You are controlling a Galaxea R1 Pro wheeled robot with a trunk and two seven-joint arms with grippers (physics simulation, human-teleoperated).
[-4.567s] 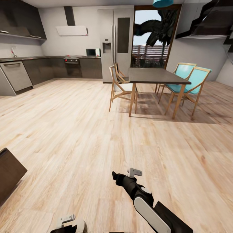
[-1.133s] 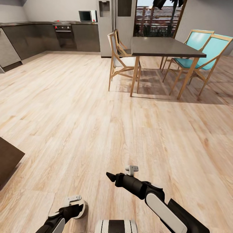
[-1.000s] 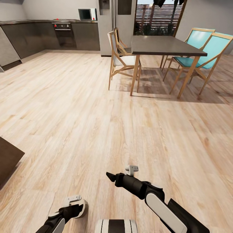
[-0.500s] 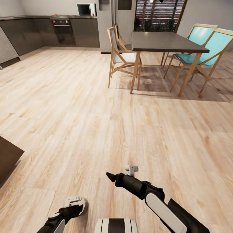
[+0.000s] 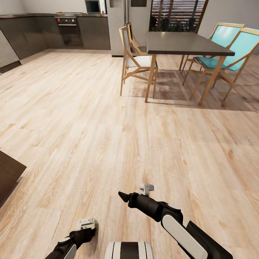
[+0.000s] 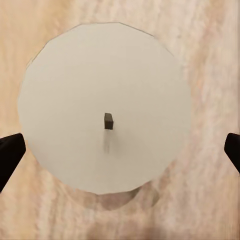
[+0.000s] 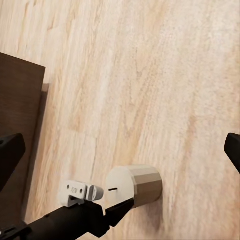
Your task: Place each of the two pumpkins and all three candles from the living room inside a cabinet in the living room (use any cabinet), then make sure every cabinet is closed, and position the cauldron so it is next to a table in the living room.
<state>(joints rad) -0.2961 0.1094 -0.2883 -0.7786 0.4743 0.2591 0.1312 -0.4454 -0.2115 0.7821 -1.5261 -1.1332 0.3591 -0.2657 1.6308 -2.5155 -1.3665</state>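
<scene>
One candle [image 6: 75, 100], a stubby pale cylinder with a dark wick, stands on the wooden floor. My left gripper [image 6: 120, 150] hovers over it, open, a dark fingertip on either side and neither touching it. The right wrist view shows that candle [image 7: 142, 185] beside the left gripper [image 7: 107, 212]. In the head view the left gripper [image 5: 88, 232] is low at the bottom left. My right gripper [image 5: 122, 196] hangs open over bare floor, nothing between its fingers. A corner of the dark-brown cabinet [image 5: 7, 176] juts in at the left edge, also visible as the cabinet [image 7: 17, 125].
Ahead stands a dark-topped dining table [image 5: 187, 43] with wooden legs, a white chair [image 5: 135, 61] and teal chairs [image 5: 230, 43] around it. Grey kitchen units [image 5: 43, 32] line the far wall. Wooden floor [image 5: 90, 118] stretches between me and them.
The head camera has tilted down, so the kitchen and the dining table slid up the picture. My left gripper sits slightly lower and now covers most of the candle. The right arm looks unmoved.
</scene>
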